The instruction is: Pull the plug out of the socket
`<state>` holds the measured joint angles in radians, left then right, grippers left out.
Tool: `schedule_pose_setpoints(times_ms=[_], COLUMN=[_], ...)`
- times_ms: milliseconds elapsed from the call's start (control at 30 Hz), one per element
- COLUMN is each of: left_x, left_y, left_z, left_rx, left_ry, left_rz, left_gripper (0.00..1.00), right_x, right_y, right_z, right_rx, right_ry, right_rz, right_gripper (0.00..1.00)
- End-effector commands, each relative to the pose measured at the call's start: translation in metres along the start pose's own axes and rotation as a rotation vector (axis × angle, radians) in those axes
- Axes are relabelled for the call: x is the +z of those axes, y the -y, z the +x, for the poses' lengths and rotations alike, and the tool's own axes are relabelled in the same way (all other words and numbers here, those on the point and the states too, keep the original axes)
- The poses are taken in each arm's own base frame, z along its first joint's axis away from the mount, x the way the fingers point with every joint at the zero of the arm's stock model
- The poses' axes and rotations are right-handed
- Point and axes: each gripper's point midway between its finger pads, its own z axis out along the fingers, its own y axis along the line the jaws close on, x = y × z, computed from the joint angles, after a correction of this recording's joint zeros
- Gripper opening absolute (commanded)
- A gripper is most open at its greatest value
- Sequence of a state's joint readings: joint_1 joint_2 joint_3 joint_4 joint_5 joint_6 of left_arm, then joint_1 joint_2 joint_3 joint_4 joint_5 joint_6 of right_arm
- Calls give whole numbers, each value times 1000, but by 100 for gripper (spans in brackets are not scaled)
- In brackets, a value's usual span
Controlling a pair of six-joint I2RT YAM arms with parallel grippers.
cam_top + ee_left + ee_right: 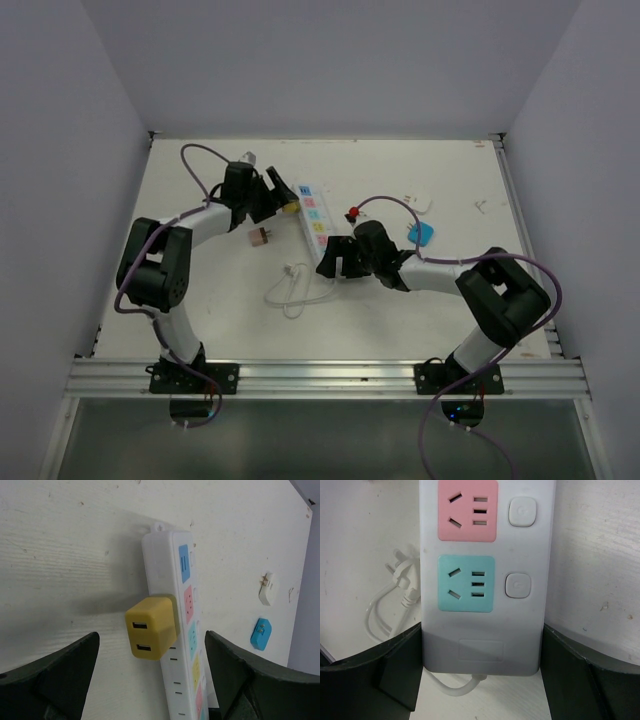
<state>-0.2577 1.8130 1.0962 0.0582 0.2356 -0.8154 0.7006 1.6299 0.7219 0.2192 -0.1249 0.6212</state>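
The socket (316,222) is a long white power strip lying at an angle in the middle of the table, with pink, blue and yellow outlet faces. A yellow plug (152,627) with two USB slots sticks out of the side of the socket (172,570) near its far end. My left gripper (152,636) is open and straddles the plug and strip, both fingers (65,675) clear of them. My right gripper (481,630) is shut on the socket's (482,645) near end, one finger pressed against each long side. The looped white cord (290,290) trails from that end.
A small pink plug (260,237) lies left of the strip. A blue adapter (421,234) and a white adapter (418,203) lie to the right. Grey walls enclose the table on three sides.
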Motion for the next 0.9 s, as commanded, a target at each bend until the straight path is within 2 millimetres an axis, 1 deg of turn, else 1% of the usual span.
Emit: schedule_pose_setpoints(times_ms=[0,167,200,233,300,367,400,500,533,600,633,867], left_x=[4,11,11,12,13,13,13,13,13,12,11,1], left_y=[14,13,15,15,17,18,20,20,20,20,21,31], left_z=[-5,2,1,1,0,-1,-1,-1,-1,-1,-2,-10], left_rx=[24,7,6,7,1,-4,-2,-2,0,4,3,11], left_ry=[5,-15,-13,-12,-11,-7,-6,-5,-5,-1,3,35], left_rz=[30,40,48,49,56,61,65,67,69,68,70,98], left_gripper=[89,78,75,69,63,53,46,34,23,10,1,0], right_x=[1,1,1,1,1,1,1,1,1,2,1,0], right_y=[19,21,21,22,23,24,26,28,29,31,33,46], right_z=[42,43,42,42,42,43,43,44,44,44,44,46], right_rx=[32,32,32,33,34,35,35,33,37,37,42,70], right_ry=[-139,-140,-139,-139,-138,-141,-141,-141,-144,-146,-148,-159], right_rz=[35,42,41,45,49,59,66,76,83,90,102,169], right_gripper=[0,0,0,0,0,0,0,0,0,0,0,0])
